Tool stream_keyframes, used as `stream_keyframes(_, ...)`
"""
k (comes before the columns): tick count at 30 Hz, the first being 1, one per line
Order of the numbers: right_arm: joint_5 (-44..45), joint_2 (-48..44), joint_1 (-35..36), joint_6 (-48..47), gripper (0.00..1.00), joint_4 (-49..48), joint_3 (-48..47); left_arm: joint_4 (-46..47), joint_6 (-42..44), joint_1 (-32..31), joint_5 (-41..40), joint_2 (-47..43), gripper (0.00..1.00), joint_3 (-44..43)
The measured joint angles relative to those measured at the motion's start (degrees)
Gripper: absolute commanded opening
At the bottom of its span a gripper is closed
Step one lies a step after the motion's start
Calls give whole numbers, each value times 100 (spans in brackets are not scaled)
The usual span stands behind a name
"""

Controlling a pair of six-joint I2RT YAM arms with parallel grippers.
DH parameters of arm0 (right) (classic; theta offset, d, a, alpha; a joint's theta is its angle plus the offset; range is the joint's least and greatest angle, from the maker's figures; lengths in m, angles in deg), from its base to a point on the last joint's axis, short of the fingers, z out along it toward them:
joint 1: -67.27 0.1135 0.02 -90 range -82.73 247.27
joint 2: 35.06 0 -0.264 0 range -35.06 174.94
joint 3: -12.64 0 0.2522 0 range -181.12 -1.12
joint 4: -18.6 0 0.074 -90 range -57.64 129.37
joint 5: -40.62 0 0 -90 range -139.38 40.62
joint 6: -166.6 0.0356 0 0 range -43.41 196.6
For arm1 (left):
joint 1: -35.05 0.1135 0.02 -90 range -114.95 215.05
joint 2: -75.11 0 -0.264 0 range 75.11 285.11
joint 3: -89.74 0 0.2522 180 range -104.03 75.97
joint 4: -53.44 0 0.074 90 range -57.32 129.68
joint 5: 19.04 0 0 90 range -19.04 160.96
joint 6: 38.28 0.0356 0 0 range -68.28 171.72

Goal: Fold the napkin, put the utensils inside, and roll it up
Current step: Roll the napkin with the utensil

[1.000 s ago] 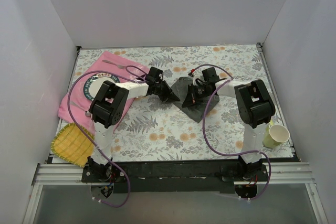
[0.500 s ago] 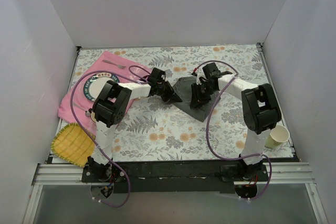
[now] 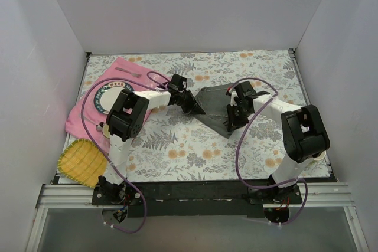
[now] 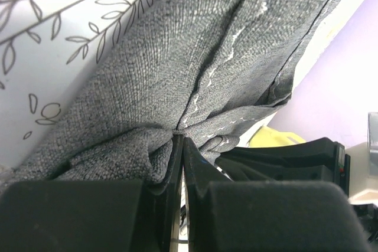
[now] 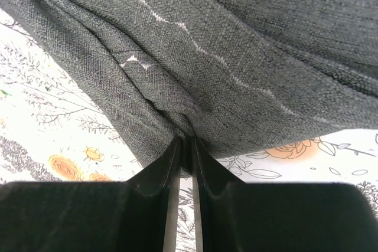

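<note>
The left gripper [image 3: 192, 106] and right gripper [image 3: 231, 120] each pinch the napkin [image 3: 212, 100] tight. Its gripped edges vanish between their fingers [image 5: 156, 174]

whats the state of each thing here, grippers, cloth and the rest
dark charcoal-grey cloth napkin: spread between both grippers, creased, not rolled
left gripper: shut on a bunched edge of the napkin
right gripper: shut on a fold of the napkin
slim silver utensil: lying flat on the pink placemat, outside the napkin
yellow woven mat: lying at the near left corner, untouched
</note>
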Motion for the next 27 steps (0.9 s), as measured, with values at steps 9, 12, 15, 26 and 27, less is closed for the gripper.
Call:
stream_keyframes(9, 1156, -175, 319, -175, 59, 498, -592, -280, 42, 4, 140, 138, 1, -245)
stream_keyframes(12, 1266, -413, 660, -511, 63, 428, -914, -341, 59, 9, 201, 190, 1, -313)
stream_keyframes(15, 1121, -592, 1130, -833, 64, 151, -992, -479, 98, 28, 282, 267, 0, -446)
stream_keyframes(26, 1038, 452, 1740, -1419, 64, -619, -1191, -774, 164, 55, 409, 396, 0, -688)
stream_keyframes(27, 1067, 538, 1757, -1443, 64, -671, -1204, -776, 164, 57, 411, 396, 0, -688)
